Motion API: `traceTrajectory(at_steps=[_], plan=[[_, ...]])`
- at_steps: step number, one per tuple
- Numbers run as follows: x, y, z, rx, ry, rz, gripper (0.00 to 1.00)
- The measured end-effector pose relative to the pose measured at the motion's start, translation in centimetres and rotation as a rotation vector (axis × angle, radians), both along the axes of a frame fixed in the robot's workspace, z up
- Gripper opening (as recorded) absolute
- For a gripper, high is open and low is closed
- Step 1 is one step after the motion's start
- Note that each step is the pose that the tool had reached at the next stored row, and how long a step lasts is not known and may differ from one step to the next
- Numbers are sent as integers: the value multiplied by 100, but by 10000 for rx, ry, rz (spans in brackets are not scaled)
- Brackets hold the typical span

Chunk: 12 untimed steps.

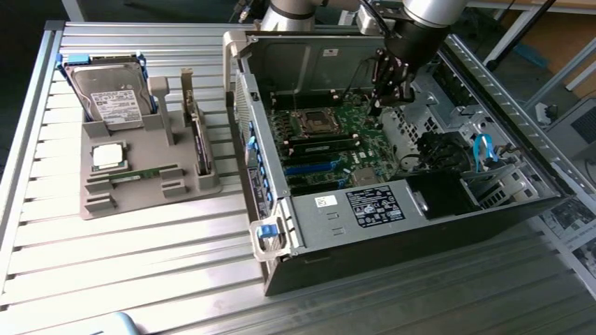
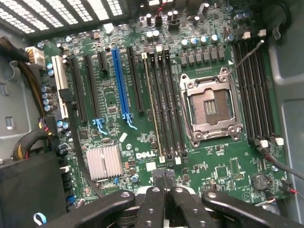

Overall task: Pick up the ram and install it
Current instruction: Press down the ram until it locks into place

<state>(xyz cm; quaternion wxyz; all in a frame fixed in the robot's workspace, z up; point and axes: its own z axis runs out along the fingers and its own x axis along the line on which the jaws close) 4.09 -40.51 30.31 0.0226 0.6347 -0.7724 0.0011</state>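
Hovering inside the open computer case [image 1: 400,209], the tool [image 2: 165,183] has its black fingers pinched together, holding nothing visible; a thin green ram [image 1: 142,175] stick lies flat on the grey holder [image 1: 139,202], well apart

The arm [image 1: 428,14] is cut off by the picture's upper edge; the computer case [image 1: 484,223] wall hides the motherboard's [image 1: 326,139] near strip — the label [image 1: 373,207] print is too small to read.
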Motion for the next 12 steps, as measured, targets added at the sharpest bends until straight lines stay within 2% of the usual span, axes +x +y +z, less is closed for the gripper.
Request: traceTrajectory(at_steps=[12], plan=[[0,0,0,0,0,-1225,11]])
